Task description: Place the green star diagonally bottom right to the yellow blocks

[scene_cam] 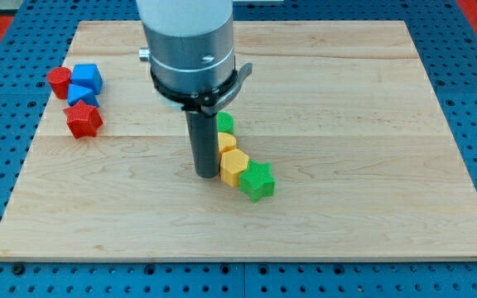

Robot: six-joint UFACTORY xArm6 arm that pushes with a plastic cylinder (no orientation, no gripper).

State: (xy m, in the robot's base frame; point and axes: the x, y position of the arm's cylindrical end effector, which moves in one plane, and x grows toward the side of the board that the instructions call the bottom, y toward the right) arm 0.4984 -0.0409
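Observation:
The green star (257,180) lies just below the middle of the wooden board (346,124). It touches the lower right side of a yellow hexagonal block (234,167). A second yellow block (226,142) sits just above that one, and a small green block (224,123) sits above it, so they form a slanted column. My tip (204,172) rests on the board right beside the left of the yellow blocks, to the left of the green star.
At the view's upper left stand a red cylinder (58,82), a blue cube (87,79), a smaller blue block (80,95) and a red star (83,120). The arm's grey body (187,41) hides part of the board's top middle.

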